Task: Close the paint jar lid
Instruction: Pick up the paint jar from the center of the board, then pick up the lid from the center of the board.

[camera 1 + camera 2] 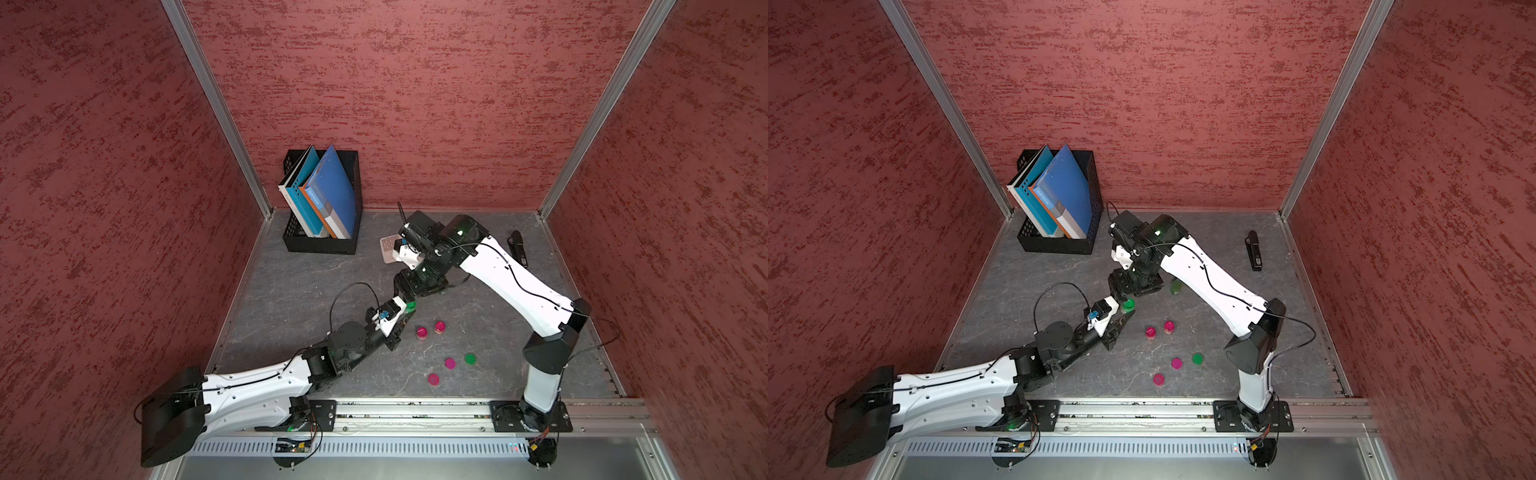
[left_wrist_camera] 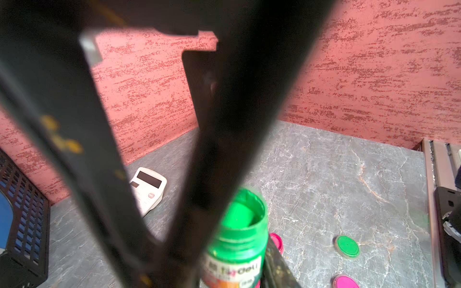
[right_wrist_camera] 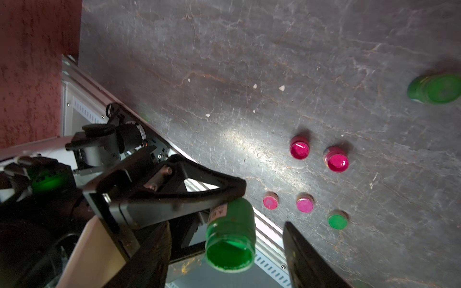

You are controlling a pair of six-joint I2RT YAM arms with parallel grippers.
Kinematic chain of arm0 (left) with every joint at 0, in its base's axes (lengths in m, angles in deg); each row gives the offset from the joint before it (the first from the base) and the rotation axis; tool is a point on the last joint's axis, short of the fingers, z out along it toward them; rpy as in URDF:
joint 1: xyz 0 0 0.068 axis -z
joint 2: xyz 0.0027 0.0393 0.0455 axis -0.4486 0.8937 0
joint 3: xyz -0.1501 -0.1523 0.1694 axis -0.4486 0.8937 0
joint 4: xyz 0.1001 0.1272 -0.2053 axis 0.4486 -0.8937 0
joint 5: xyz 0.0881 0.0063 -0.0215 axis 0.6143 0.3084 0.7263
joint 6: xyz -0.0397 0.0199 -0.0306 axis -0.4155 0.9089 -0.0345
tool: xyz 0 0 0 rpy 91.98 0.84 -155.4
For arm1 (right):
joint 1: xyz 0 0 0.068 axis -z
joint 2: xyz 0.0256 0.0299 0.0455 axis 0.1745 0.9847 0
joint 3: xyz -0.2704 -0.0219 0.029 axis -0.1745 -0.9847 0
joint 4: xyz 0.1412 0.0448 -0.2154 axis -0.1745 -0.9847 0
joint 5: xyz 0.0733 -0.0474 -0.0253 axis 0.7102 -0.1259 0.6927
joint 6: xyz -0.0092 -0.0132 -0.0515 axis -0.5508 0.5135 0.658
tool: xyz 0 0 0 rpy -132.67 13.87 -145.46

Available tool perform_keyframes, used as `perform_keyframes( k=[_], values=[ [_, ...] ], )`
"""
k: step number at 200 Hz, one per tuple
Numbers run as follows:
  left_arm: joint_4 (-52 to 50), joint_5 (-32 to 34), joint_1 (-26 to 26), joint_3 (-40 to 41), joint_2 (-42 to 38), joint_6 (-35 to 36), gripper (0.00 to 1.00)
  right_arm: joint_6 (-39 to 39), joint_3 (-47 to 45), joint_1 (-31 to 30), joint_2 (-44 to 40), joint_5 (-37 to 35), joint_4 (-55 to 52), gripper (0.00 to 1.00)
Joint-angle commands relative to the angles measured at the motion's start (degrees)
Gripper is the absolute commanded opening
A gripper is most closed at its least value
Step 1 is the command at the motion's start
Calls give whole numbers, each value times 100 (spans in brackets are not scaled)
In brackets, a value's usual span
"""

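- Black file box point(image 1: 320, 246), back left corner of the tabletop: books point(image 1: 330, 195) stand leaning inside.
- Green paint jar point(image 3: 230, 239) is held over the tabletop's middle, tilted and lidless, with green paint inside.
- Left gripper point(image 3: 222, 207) pinches its labelled body.
- Right gripper point(image 1: 1122, 296) is spread, fingers flanking the jar's mouth.
- Green lid point(image 1: 469, 358) lies flat nearer the front edge.

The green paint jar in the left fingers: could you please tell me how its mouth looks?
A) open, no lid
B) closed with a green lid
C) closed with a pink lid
A: the right wrist view looks straight into the bare mouth of the green paint jar; a green lid lies loose on the table.
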Motion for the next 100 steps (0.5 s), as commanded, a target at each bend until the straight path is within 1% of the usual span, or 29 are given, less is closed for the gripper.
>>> perform_keyframes(
  k=[1, 25, 36, 52, 62, 80, 90, 100],
  values=[
    [103, 47, 41, 24, -2, -188, 24, -311, 167, 170, -221, -506, 277, 70],
    [74, 94, 44, 82, -36, -240, 24, -530, 159, 365, -451, -691, 456, 71],
    [63, 134, 43, 116, -65, -253, 24, -627, 135, 430, -581, -904, 458, 71],
    [51, 198, 50, 159, -121, -272, 23, -775, -13, 515, -844, -1412, 383, 72],
    [38, 239, 48, 182, -170, -281, 24, -892, -172, 543, -989, -1847, 235, 73],
    [37, 301, 46, 205, -251, -287, 23, -1177, -796, 588, -1267, -2398, -65, 72],
    [26, 323, 41, 201, -282, -279, 23, -1315, -1369, 598, -1434, -2454, -103, 71],
    [19, 336, 46, 205, -307, -270, 23, -1465, -2099, 593, -1635, -2345, 14, 70]
  ],
)
